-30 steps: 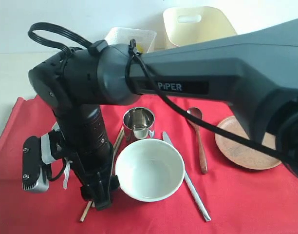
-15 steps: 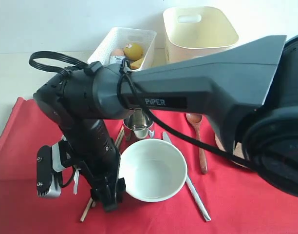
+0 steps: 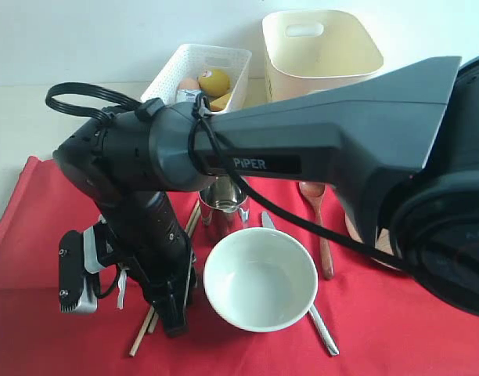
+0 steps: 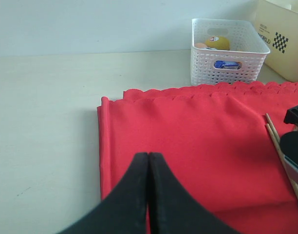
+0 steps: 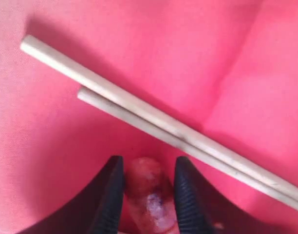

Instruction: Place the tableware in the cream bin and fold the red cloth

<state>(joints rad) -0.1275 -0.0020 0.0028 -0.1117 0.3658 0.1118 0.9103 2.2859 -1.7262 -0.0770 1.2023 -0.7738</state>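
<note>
My right gripper (image 3: 174, 319) reaches across to the left of the red cloth (image 3: 36, 235) and points down at the two wooden chopsticks (image 3: 142, 337). In the right wrist view its jaws (image 5: 150, 165) stand open just short of the chopsticks (image 5: 163, 127), holding nothing. The pale bowl (image 3: 261, 280) sits right beside that arm. Behind it stands the steel cup (image 3: 222, 200). The spoon (image 3: 321, 231) and the knife (image 3: 323, 330) lie to the bowl's right. The brown plate (image 3: 365, 244) is mostly hidden by the arm. My left gripper (image 4: 148, 157) is shut and empty over the cloth (image 4: 197, 126).
The cream bin (image 3: 322, 48) stands at the back, also seen as the cream bin (image 4: 285, 34) in the left wrist view. Beside it is a white lattice basket (image 3: 194, 61) with food. The same basket (image 4: 227, 51) sits past the cloth's scalloped edge. Bare pale table lies left of the cloth.
My right arm has swung and lowered its gripper toward the chopsticks. The bowl has slid to the right and a little nearer the front edge.
</note>
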